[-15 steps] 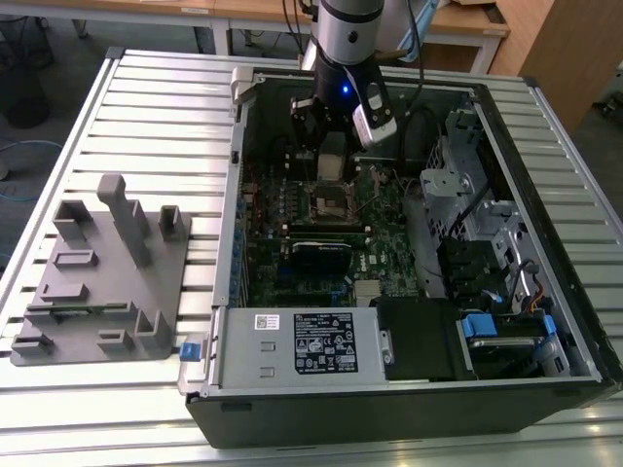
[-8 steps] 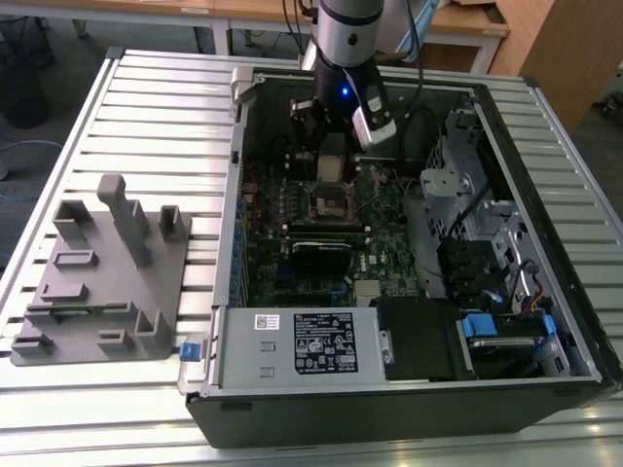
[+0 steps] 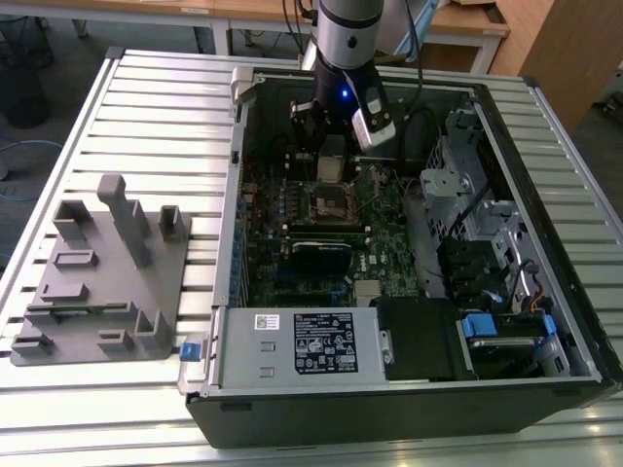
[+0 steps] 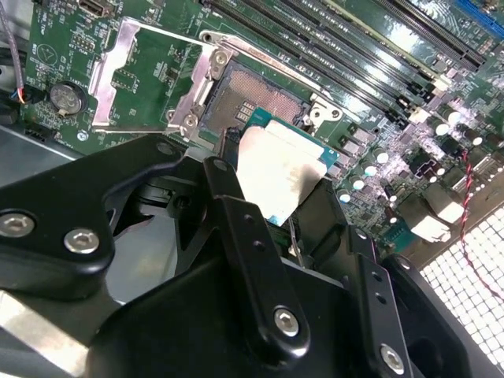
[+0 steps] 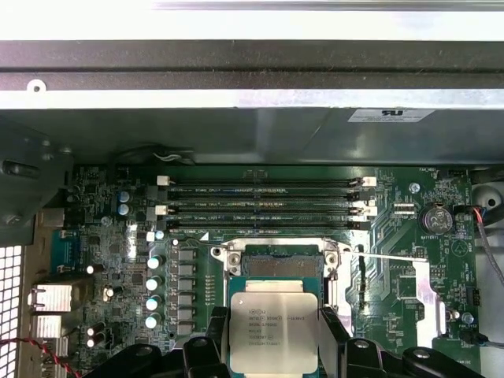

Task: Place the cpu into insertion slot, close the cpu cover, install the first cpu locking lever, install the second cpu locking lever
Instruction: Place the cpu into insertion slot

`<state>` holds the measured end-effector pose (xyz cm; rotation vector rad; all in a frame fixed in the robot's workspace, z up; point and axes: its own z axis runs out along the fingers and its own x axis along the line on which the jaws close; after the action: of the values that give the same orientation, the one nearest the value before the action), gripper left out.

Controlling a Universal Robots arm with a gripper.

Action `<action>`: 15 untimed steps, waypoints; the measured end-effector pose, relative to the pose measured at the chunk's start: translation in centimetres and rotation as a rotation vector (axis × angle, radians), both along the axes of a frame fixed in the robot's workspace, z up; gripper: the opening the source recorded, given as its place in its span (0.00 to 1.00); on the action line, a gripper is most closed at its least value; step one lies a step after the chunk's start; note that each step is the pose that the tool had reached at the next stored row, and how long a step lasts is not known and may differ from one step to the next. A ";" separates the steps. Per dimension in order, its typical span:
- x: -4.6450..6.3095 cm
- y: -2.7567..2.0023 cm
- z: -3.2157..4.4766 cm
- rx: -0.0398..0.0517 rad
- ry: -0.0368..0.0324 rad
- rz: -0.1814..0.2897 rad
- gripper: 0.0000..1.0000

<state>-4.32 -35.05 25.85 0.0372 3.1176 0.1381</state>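
Exterior view: the arm (image 3: 343, 39) hangs upright over the open case (image 3: 389, 418). In the first wrist view the end effector (image 5: 273, 346) pinches the cpu (image 5: 273, 323) by two edges, near the bare insertion slot (image 5: 282, 266). In the second wrist view the cpu cover (image 4: 105, 72) lies swung open beyond.

The pincer (image 4: 277, 197) grips the cpu (image 4: 279, 167) just above, perhaps touching, the insertion slot (image 4: 253, 90); the cpu cover (image 4: 108, 75) lies open.

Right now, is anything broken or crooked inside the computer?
Nothing stands out. The gripper holds the cpu by its edges, close to the open insertion slot, and the cpu cover lies flipped open beside the slot. No damage shows.
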 end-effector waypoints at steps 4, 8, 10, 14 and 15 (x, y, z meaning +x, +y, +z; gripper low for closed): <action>0.0 0.00 -0.01 0.0000 0.0000 0.000 0.54; 0.0 0.00 -0.19 0.0002 -0.0001 0.000 0.54; 0.0 0.00 -0.47 0.0001 -0.0001 0.000 0.54; 0.0 0.00 -1.17 0.0000 -0.0027 0.000 0.54; 0.0 0.00 -1.32 0.0001 -0.0034 0.000 0.54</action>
<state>-4.32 -35.05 24.52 0.0369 3.1142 0.1381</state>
